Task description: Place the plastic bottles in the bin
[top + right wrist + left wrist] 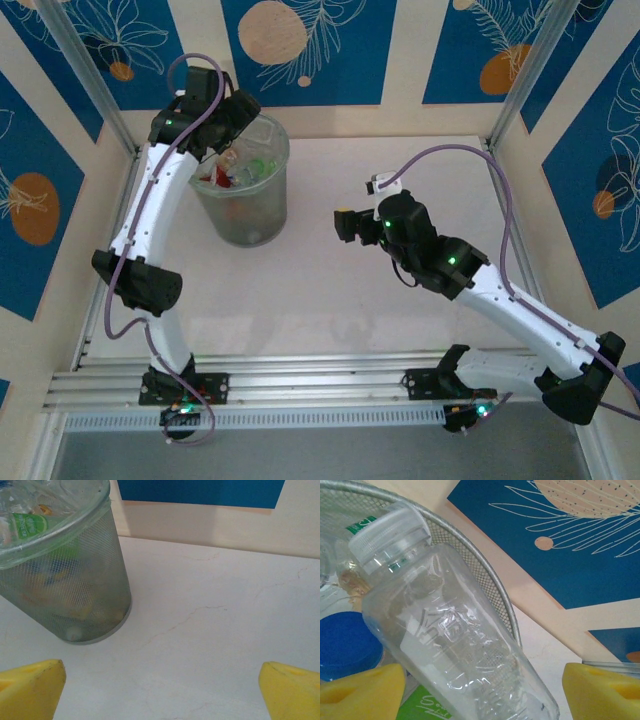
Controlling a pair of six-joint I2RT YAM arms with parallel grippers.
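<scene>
My left gripper [226, 150] hangs over the mesh bin [246, 218] at the back left. In the left wrist view a clear plastic bottle with a white cap [455, 640] lies tilted between the yellow fingers [360, 692], cap pointing into the bin, its side against the bin's rim [487, 567]. The jaws stand wide, with a thin gap between the bottle and the right finger. Other bottles [236, 172] lie inside the bin, among them a blue cap [345, 647] and a green label [417, 705]. My right gripper [346, 224] is open over bare table, right of the bin [65, 585].
The pale table [210, 620] is walled by blue-and-cream panels [300, 50] at the back and sides. An aluminium rail [300, 385] runs along the near edge by the arm bases.
</scene>
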